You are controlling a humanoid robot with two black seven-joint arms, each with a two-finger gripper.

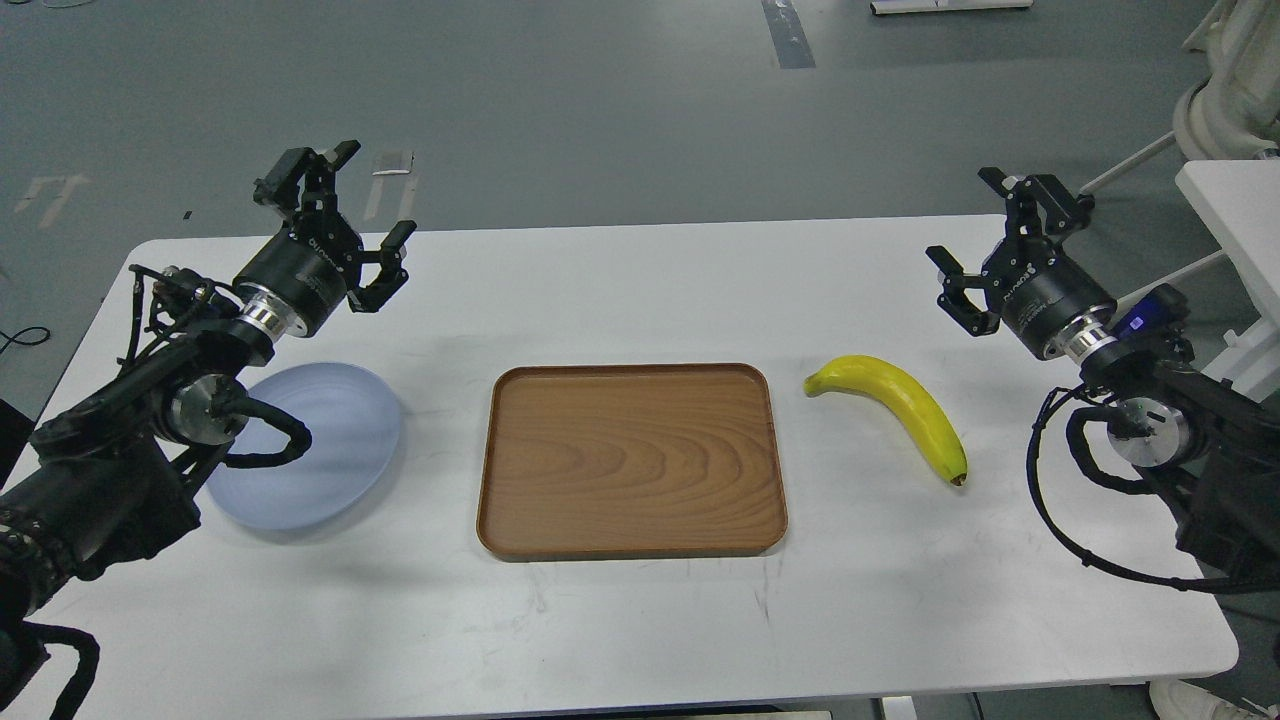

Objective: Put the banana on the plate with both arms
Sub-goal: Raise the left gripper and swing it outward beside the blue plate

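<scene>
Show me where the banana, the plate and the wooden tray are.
banana [895, 400]: head view, middle of its yellow body.
plate [335, 445]: head view, bare inner surface.
wooden tray [630, 450]: head view, bare floor.

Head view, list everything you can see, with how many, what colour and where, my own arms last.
banana: one, yellow, on the table right of the tray
plate: one, pale blue, on the table left of the tray, partly behind the left arm
tray: one, brown wood-grain, centre, bare
table: one, white
left gripper: one, black, open, raised beyond the plate
right gripper: one, black, open, raised beyond the banana
</scene>
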